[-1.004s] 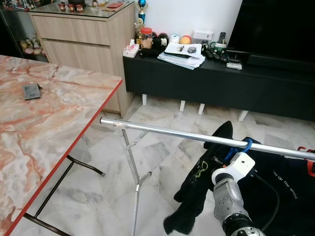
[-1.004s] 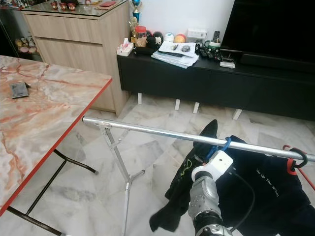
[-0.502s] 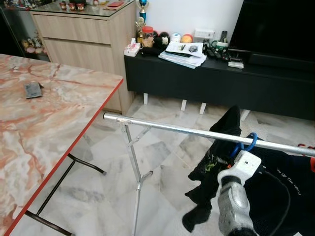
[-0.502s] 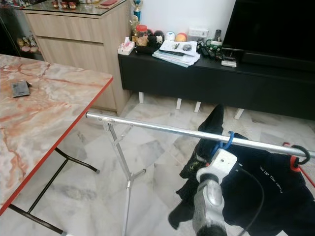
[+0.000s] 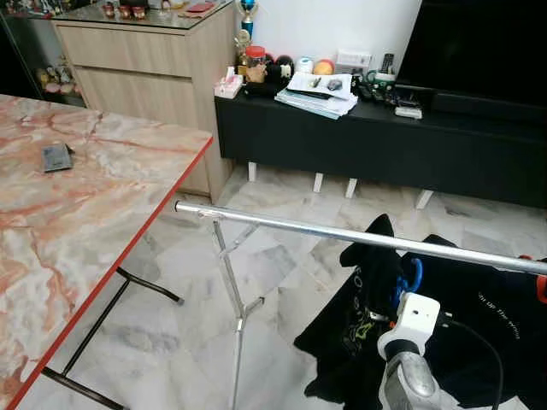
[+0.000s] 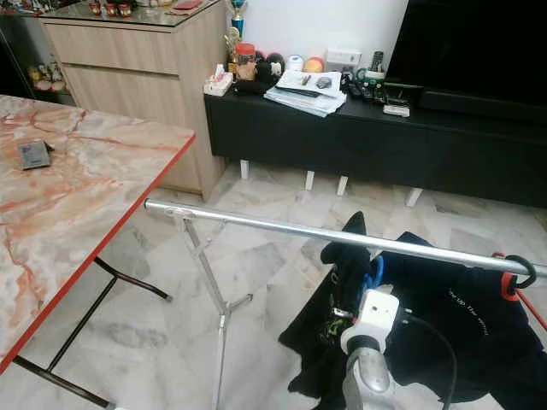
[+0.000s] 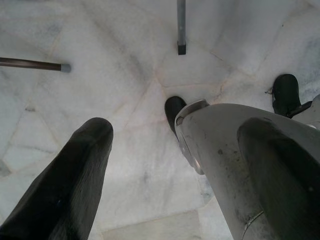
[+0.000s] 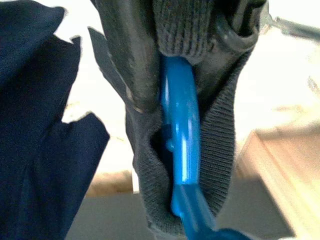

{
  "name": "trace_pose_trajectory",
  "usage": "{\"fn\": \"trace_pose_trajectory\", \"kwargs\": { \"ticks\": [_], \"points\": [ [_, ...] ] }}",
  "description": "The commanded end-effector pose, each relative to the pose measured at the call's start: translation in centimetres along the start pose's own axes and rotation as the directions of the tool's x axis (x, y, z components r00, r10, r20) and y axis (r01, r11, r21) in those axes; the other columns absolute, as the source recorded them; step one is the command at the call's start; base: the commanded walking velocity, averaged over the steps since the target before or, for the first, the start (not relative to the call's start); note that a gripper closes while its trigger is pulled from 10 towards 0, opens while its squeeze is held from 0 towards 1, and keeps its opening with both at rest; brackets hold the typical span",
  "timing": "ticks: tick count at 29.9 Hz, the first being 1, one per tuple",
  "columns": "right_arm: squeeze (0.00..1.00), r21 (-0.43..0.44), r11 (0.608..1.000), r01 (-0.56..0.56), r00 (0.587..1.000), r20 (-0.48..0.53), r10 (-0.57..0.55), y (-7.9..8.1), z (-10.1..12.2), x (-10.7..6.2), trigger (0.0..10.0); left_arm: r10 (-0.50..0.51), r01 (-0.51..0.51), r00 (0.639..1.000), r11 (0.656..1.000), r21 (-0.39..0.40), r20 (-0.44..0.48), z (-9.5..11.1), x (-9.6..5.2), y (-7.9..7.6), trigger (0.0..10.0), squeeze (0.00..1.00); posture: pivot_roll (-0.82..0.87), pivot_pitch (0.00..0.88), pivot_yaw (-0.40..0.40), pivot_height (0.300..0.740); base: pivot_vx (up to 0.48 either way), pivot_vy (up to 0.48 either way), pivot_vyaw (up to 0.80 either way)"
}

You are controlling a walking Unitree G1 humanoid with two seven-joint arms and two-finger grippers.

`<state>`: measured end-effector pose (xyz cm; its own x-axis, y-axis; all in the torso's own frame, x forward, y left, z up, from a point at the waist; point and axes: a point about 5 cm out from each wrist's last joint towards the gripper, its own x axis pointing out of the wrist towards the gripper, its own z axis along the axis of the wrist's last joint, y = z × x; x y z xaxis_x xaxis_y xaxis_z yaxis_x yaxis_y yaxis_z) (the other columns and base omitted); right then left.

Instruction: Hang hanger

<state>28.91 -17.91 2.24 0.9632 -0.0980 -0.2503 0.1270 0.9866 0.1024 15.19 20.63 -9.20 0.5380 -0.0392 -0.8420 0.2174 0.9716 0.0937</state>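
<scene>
- Right wrist view gives you the clearest answer: the right gripper (image 8: 175, 70) is clamped on the blue hanger (image 8: 181, 145), its black fingers (image 8: 131, 55) pinching the hook together with the collar of the dark shirt (image 8: 210, 150) that hangs on it.
- From the head cameras you can see the blue hook (image 5: 412, 275) sitting just below the silver rail (image 5: 291, 228), not over it, so I judge the hanger is not hung at this moment.
- The shirt (image 5: 363, 299) droops under the bar beside a second dark garment (image 6: 461, 325), which already hangs from the rail on a red hanger (image 6: 511, 275) further to the right.
- What is left for you, as I read it: lift the hook above the bar, lower it over, then release.
- Your left gripper (image 7: 150, 165) hangs idle over the marble floor (image 7: 125, 75), fingers spread apart and holding nothing.
- Mind the rack's leg (image 5: 232, 299); a snagged sleeve could tip it.
</scene>
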Motion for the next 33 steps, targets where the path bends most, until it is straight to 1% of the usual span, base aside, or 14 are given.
{"fn": "trace_pose_trajectory", "kwargs": {
  "ticks": [1,7,9,10,11,12,18,20,23,27,29,31,33],
  "points": [
    [0.00,-0.119,0.992,-0.050,0.997,-0.057,0.043,0.0,-0.6,-0.3,0.0,-0.030,0.031,0.997,0.999,0.014,-0.068,-1.7,-0.3,-0.6,10.0,0.00,0.07,0.070,-0.025,0.740,0.000,0.000,0.00],
    [0.00,-0.084,0.995,-0.060,0.993,-0.103,0.051,0.0,-1.8,-0.8,0.0,-0.029,0.030,0.997,0.999,0.011,-0.068,-1.7,-0.3,-0.6,10.0,0.00,0.08,0.073,-0.025,0.740,0.000,0.000,0.00],
    [0.00,-0.076,0.995,-0.065,0.989,-0.137,0.054,0.1,-2.4,-1.0,0.0,-0.029,0.030,0.997,0.999,0.011,-0.069,-1.8,-0.3,-0.6,10.0,0.00,0.08,0.074,-0.024,0.740,0.000,0.000,0.00],
    [0.00,-0.074,0.995,-0.066,0.987,-0.148,0.054,0.1,-2.7,-1.0,0.6,-0.029,0.030,0.997,0.999,0.011,-0.069,-1.8,-0.3,-0.6,10.0,0.00,0.08,0.074,-0.024,0.740,0.000,0.000,0.00],
    [0.00,-0.070,0.995,-0.067,0.986,-0.159,0.056,0.2,-2.8,-1.1,4.0,-0.029,0.030,0.997,0.999,0.012,-0.069,-1.8,-0.3,-0.5,10.0,0.00,0.08,0.075,-0.024,0.740,0.000,0.000,0.00],
    [0.00,-0.052,0.996,-0.076,0.982,-0.176,0.066,0.3,-2.9,-1.0,10.0,-0.027,0.028,0.997,1.000,0.010,-0.069,-1.8,-0.3,-0.5,10.0,0.00,0.08,0.075,-0.024,0.740,0.000,0.000,0.00],
    [0.00,-0.063,0.992,-0.113,0.971,-0.217,0.097,0.5,-3.2,-0.7,10.0,-0.027,0.028,0.997,1.000,0.012,-0.070,-1.8,-0.3,-0.5,10.0,0.00,0.08,0.076,-0.021,0.740,0.000,0.000,0.00],
    [0.00,-0.063,0.989,-0.134,0.962,-0.248,0.114,0.6,-3.4,-0.4,10.0,-0.028,0.029,0.997,1.000,0.012,-0.069,-1.8,-0.3,-0.5,10.0,0.00,0.08,0.076,-0.020,0.740,0.000,0.000,0.00],
    [0.00,-0.038,0.987,-0.155,0.952,-0.273,0.139,0.8,-3.6,-0.4,10.0,-0.028,0.029,0.997,1.000,0.012,-0.069,-1.8,-0.3,-0.5,10.0,0.00,0.08,0.076,-0.019,0.740,0.000,0.000,0.00],
    [0.00,-0.045,0.977,-0.210,0.922,-0.343,0.182,1.4,-4.4,-0.5,10.0,-0.025,0.026,0.997,1.000,0.012,-0.070,-1.8,-0.3,-0.4,10.0,0.00,0.08,0.072,-0.020,0.740,0.000,0.000,0.00],
    [0.00,-0.043,0.974,-0.222,0.914,-0.358,0.192,1.5,-4.6,-0.5,10.0,-0.025,0.026,0.997,1.000,0.015,-0.072,-1.8,-0.3,-0.4,10.0,0.00,0.08,0.072,-0.020,0.740,0.000,0.000,0.00],
    [0.00,-0.033,0.965,-0.259,0.887,-0.404,0.224,1.7,-5.0,-0.7,10.0,-0.027,0.029,0.997,0.999,0.024,-0.077,-1.8,-0.3,-0.4,10.0,0.00,0.08,0.068,-0.017,0.740,0.000,0.000,0.00],
    [0.00,-0.070,0.956,-0.284,0.874,-0.430,0.228,1.7,-5.1,-0.6,10.0,-0.029,0.031,0.997,0.999,0.026,-0.078,-1.8,-0.3,-0.5,10.0,0.00,0.07,0.065,-0.017,0.740,0.000,0.000,0.00]
  ]
}}
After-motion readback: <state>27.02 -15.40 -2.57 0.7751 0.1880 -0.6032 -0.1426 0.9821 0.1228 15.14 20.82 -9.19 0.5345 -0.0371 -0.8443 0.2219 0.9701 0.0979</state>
